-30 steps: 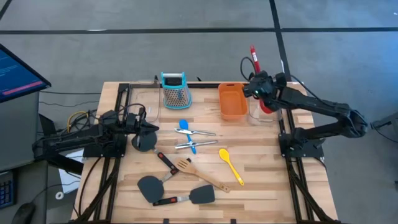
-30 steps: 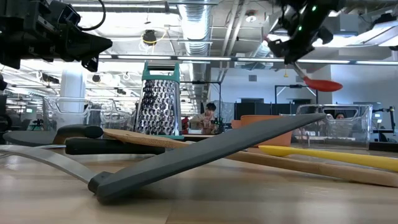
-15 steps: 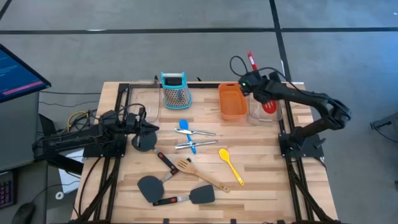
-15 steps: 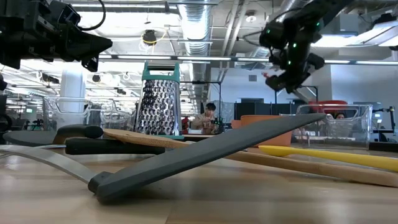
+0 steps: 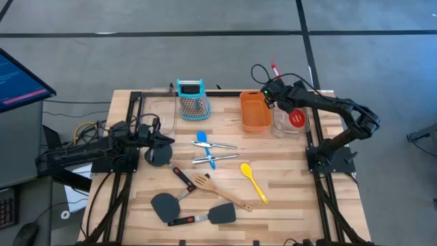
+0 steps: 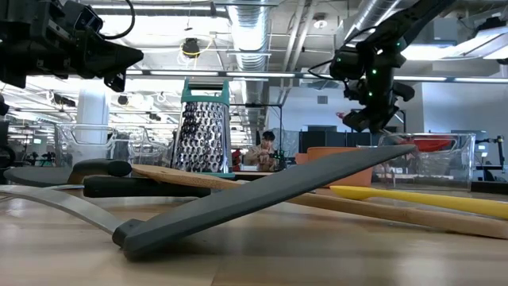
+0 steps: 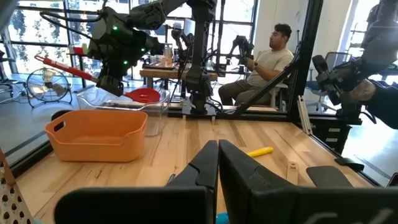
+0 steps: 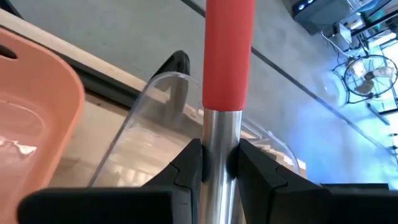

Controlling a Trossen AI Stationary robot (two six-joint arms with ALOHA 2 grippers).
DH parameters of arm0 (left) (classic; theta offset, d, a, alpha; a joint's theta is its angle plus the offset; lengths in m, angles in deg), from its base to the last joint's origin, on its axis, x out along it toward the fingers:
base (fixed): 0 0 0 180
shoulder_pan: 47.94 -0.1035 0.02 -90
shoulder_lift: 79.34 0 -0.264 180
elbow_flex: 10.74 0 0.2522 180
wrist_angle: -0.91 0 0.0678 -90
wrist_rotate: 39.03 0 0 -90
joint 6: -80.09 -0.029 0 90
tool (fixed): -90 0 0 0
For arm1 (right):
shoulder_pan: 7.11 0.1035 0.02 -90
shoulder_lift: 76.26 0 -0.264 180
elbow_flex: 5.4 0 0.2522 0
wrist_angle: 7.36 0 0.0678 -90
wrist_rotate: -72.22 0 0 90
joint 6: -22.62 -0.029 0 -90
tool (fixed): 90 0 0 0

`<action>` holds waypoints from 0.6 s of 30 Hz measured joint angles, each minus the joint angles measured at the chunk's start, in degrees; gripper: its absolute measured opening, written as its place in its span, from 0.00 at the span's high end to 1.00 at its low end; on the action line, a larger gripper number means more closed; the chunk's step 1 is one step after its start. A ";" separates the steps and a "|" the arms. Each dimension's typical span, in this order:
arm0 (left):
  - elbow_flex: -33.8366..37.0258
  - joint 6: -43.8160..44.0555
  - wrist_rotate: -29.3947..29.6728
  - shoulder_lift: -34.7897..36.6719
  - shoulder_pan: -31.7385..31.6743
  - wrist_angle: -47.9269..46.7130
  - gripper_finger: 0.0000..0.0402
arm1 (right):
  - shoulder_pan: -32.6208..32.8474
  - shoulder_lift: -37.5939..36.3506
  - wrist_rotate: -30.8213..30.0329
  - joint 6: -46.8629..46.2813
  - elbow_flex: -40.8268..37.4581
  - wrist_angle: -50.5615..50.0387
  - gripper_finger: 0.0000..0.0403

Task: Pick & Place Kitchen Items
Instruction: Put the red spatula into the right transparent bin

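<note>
My right gripper (image 5: 276,96) is shut on the red spoon (image 5: 295,117) at the far right. The spoon's bowl (image 6: 429,143) is down inside the clear container (image 6: 448,167). Its red-sleeved handle end (image 5: 274,68) points up and away. On the table's middle lie the blue spoon (image 5: 201,139), silver tongs (image 5: 213,145), yellow spoon (image 5: 252,182), wooden turner (image 5: 217,191) and black spatulas (image 5: 164,205). My left gripper (image 5: 164,145) is shut and empty at the table's left. My right gripper pinches the spoon's bare metal shaft (image 8: 221,134) between its two fingers, just below the red sleeve. The fingers lie across the shaft. The spoon is tilted, with its bowl low in the clear container and its handle end high. I cannot tell whether the bowl touches the container.
An orange tub (image 5: 254,111) stands right beside the clear container. A teal-topped grater (image 5: 191,98) stands at the far middle, and another clear container (image 5: 162,113) at the far left. A person sits beyond the table (image 7: 267,62).
My right gripper has gone down and a little toward the table's left, tipping the red spoon. The spoon's bowl, which hung above the clear container, has sunk past its rim and now sits inside it.
</note>
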State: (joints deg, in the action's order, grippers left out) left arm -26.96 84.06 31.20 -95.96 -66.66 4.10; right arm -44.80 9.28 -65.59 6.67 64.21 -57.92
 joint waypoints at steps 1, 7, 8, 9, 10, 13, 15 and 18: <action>0.01 -0.01 0.00 0.00 0.00 0.00 0.99 | -0.01 -0.01 0.30 -0.02 0.00 0.03 0.84; 0.01 0.00 0.00 0.00 0.00 0.00 0.99 | 0.10 -0.12 2.00 0.93 -1.69 4.11 0.84; 0.01 0.00 0.00 0.00 0.02 -0.02 0.99 | 0.08 -0.36 3.13 1.31 -2.81 6.08 0.84; -0.01 0.00 0.00 0.00 0.00 -0.02 0.99 | -0.17 -0.77 4.58 1.52 -4.15 7.77 0.84; 0.01 0.00 0.00 0.00 0.02 -0.02 0.99 | -0.30 -1.14 4.85 2.13 -5.28 9.19 0.84; 0.01 0.00 0.00 0.00 0.01 -0.04 0.99 | -0.21 -2.47 4.66 2.40 -8.31 11.59 0.84; 0.01 0.00 -0.04 -0.02 0.00 -0.05 0.99 | -0.31 -3.62 4.67 2.40 -9.87 12.39 0.84; 0.01 -0.02 -0.03 -0.02 0.00 -0.07 0.99 | -0.38 -6.51 4.71 2.12 -12.88 15.02 0.84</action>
State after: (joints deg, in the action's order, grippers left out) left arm -26.96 84.03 31.17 -95.98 -66.66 4.03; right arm -45.18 2.77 -60.89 8.80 51.34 -42.90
